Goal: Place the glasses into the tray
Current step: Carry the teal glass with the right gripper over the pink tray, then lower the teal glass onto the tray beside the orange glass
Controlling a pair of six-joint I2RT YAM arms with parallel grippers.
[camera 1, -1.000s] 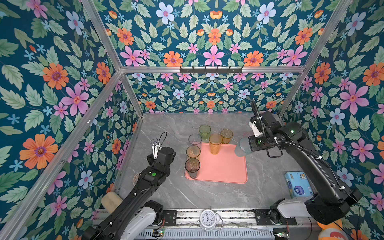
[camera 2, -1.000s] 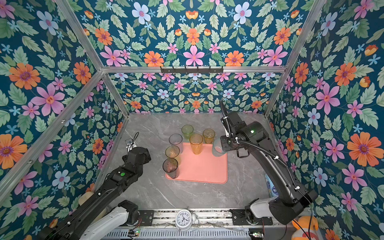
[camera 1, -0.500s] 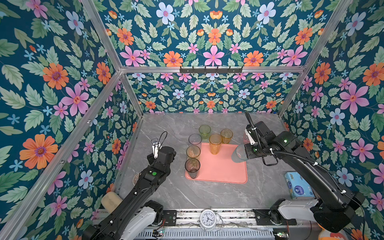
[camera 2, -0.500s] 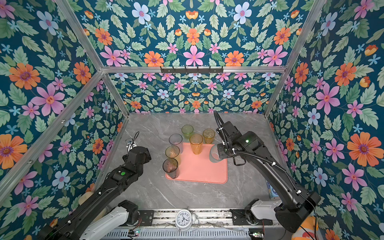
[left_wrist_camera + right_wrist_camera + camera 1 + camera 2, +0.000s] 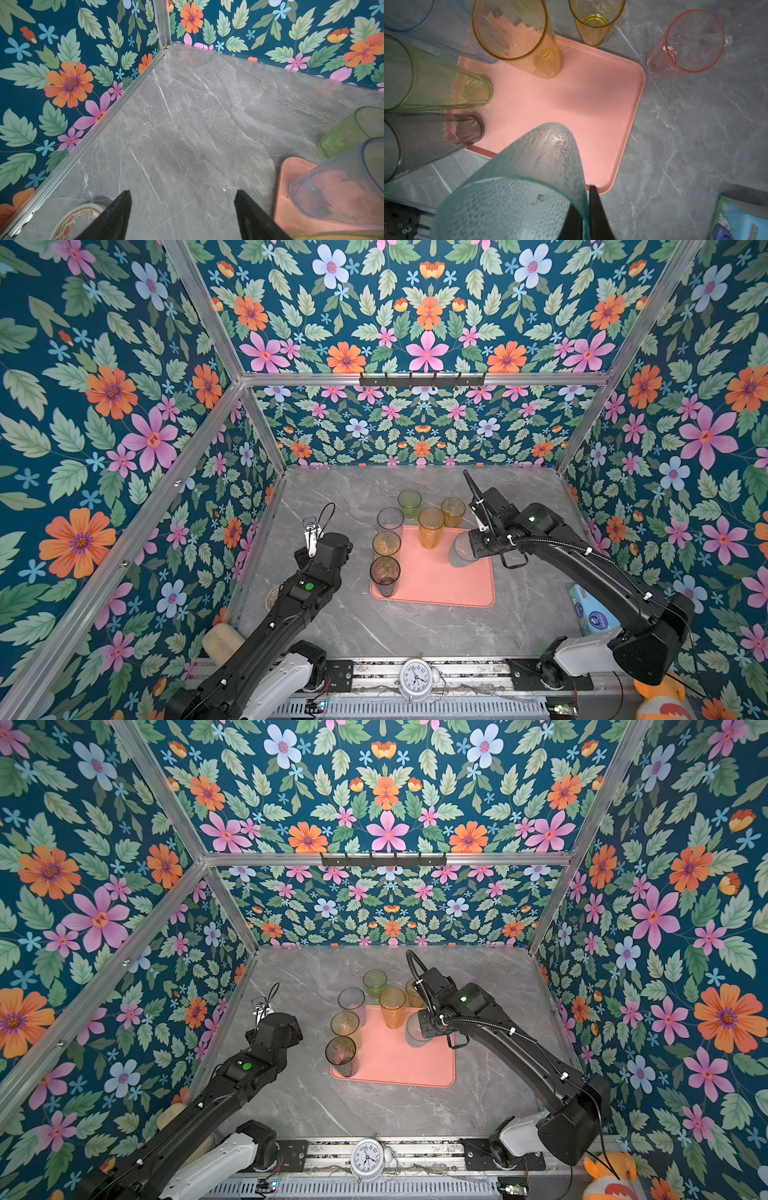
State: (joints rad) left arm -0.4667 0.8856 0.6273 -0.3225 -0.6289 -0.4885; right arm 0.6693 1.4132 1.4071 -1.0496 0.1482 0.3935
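Your right end effector (image 5: 584,199) clamps the teal tumbler (image 5: 529,176) by its rim. Lower it upright onto the tray (image 5: 591,99), on its bare middle, then release. The left end effector (image 5: 182,192) is spread and empty.

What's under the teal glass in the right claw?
Bare tray surface lies below the teal glass, held at its rim by the right claw. The glass itself covers the spot under its base, so contact cannot be told.

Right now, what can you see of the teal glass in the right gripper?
The teal glass is a translucent tapered tumbler, plastic-looking, its wall dimpled like droplets, empty. The right gripper is shut on its rim wall, one finger inside, one outside. It hangs base-down over the far right part of the tray; whether the base touches the tray cannot be told.
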